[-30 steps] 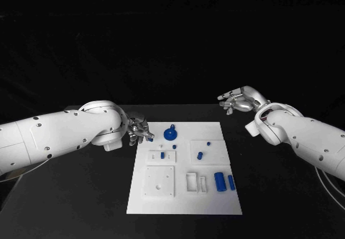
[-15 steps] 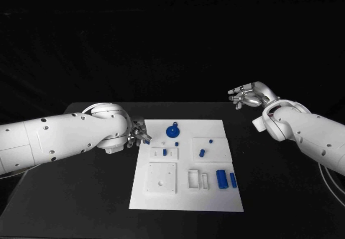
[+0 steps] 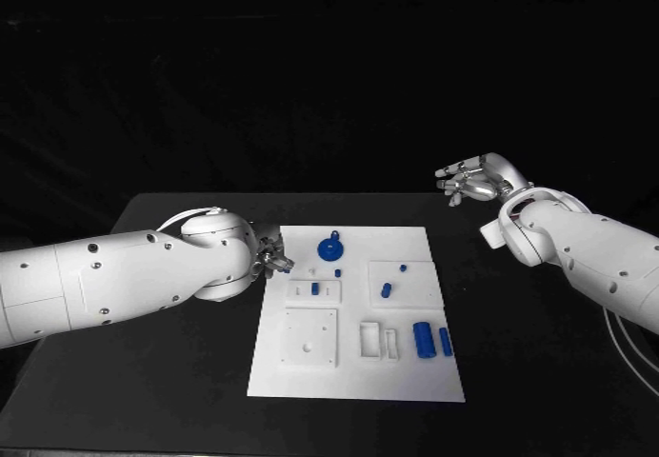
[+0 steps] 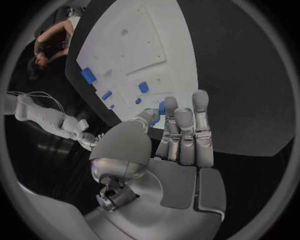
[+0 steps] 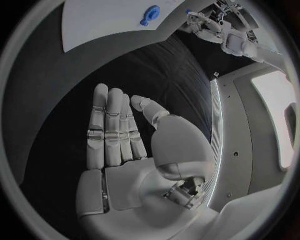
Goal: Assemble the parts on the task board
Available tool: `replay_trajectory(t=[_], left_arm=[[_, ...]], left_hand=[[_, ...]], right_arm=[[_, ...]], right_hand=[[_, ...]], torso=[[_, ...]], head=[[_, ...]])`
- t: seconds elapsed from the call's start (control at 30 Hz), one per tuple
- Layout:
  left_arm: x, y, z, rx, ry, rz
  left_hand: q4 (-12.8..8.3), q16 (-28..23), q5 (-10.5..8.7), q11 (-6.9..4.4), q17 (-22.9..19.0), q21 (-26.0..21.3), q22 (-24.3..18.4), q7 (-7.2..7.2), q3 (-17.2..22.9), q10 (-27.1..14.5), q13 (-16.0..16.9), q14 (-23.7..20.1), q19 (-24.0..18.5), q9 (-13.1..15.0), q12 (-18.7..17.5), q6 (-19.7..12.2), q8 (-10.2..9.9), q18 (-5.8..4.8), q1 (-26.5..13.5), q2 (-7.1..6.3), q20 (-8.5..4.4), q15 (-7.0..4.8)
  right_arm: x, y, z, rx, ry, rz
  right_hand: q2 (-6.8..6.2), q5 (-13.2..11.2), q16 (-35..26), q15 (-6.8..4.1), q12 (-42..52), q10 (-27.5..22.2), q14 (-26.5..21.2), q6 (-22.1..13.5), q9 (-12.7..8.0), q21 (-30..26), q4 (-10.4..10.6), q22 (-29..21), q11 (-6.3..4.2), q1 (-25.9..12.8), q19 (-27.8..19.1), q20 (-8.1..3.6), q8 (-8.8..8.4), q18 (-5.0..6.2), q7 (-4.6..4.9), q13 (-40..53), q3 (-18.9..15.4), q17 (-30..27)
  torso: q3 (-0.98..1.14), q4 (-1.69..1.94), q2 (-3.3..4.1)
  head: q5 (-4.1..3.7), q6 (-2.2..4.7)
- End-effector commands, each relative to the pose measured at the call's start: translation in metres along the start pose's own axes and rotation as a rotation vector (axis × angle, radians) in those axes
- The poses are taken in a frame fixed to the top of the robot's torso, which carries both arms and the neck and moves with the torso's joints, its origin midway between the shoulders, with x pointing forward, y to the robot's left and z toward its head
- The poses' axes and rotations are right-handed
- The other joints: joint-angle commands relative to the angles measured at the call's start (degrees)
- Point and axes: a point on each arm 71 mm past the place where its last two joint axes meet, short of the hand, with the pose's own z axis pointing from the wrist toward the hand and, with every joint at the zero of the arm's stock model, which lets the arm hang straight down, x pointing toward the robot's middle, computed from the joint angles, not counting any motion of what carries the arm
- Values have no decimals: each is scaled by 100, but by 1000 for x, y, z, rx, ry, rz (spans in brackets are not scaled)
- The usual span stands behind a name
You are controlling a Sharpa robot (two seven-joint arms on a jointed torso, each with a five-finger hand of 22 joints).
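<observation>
The white task board (image 3: 354, 383) lies in the middle of the black table. On it rest a blue round disc with a knob (image 3: 331, 249), two blue cylinders (image 3: 423, 340) near its right edge, and several small blue pieces (image 3: 386, 290). My left hand (image 3: 270, 258) hovers at the board's far left edge, fingers straight and together, holding a small blue piece. In the left wrist view this hand (image 4: 182, 145) points toward the board (image 4: 156, 45) and its blue pieces (image 4: 144, 87). My right hand (image 3: 471, 180) is raised beyond the board's far right corner, empty; its fingers (image 5: 112, 130) are stretched out flat.
White raised fixtures stand on the board: a square block with holes (image 3: 309, 341) and a slotted frame (image 3: 373, 341). Black table (image 3: 165, 381) surrounds the board on all sides. The right wrist view shows the disc (image 5: 150, 12) near the board's edge (image 5: 100, 20).
My right hand has moved a little sideways beyond the board's far right corner. My left arm has swung its elbow toward the board while its hand stays at the left edge.
</observation>
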Motion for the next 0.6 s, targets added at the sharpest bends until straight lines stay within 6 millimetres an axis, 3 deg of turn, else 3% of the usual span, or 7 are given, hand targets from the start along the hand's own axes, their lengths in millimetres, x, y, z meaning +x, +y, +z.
replay_trajectory(t=[0.03, 0.33, 0.6], left_arm=[[2, -4, 0, 13, -48, 9], [15, -9, 4, 27, -14, 17], [20, -14, 6, 33, 25, 33]], left_hand=[[-771, -17, 24, 12, 10, 22, 113, -238, 757, 41, 8, 35, 1, 10, -11, 274, 12, 23, -24, 21, -22, -6], [-777, -34, 35, 12, 28, 27, 112, -236, 773, 40, 20, 41, 1, 12, -19, 267, 18, 22, -32, 22, -25, -7], [-795, -46, 20, 15, 40, 26, 112, -232, 782, 29, 29, 35, -7, 13, -22, 255, 20, 22, -33, 31, -23, -4]], right_arm=[[2, -2, 1, 24, 23, -4], [3, -2, 1, 26, 26, -7], [4, -2, 1, 29, 38, -5]], right_hand=[[7, -3, 21, -8, 21, -37, -39, 9, -6, 3, -29, 0, -11, -24, -11, -6, -21, -31, -11, -14, 10, -10], [6, -2, 21, -7, 20, -42, -45, 17, -4, 16, -44, 9, -10, -25, -27, -6, -19, -30, -12, -27, 33, -18], [10, -11, 33, -8, 31, -40, -49, 16, -5, 68, -74, 64, -6, -14, -49, -9, -19, -23, -6, -43, 123, -26]], torso=[[6, 3, 8], [0, -13, 8], [4, -5, 4]], head=[[-15, -15], [-26, -39], [-109, -79]])
